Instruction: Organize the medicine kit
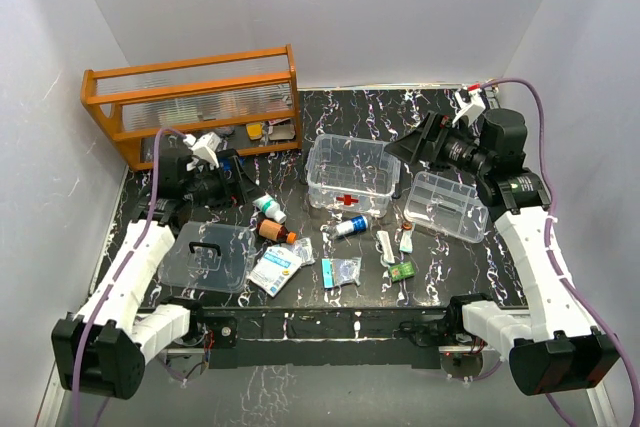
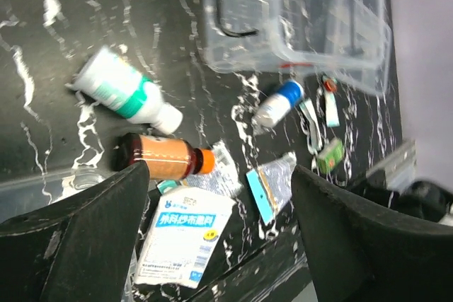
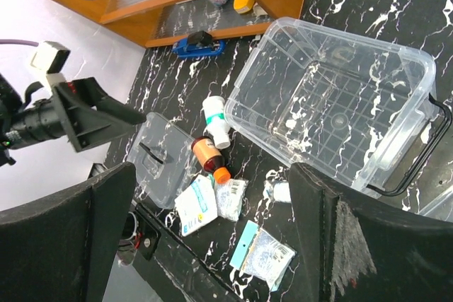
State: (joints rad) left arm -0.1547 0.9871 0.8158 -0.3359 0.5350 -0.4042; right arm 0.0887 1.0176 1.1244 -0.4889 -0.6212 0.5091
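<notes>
The left claw and right claw are held apart. The amber bottle, probably next, should be straddled crosswise before closure.

Bright, even light from above fills the scene, throwing only soft shadows. Glare streaks the glossy black white-veined tabletop and the clear rectangular plastic box. The left wrist view is motion-blurred, smearing the white green-banded bottle; the right wrist view is sharp.
</notes>
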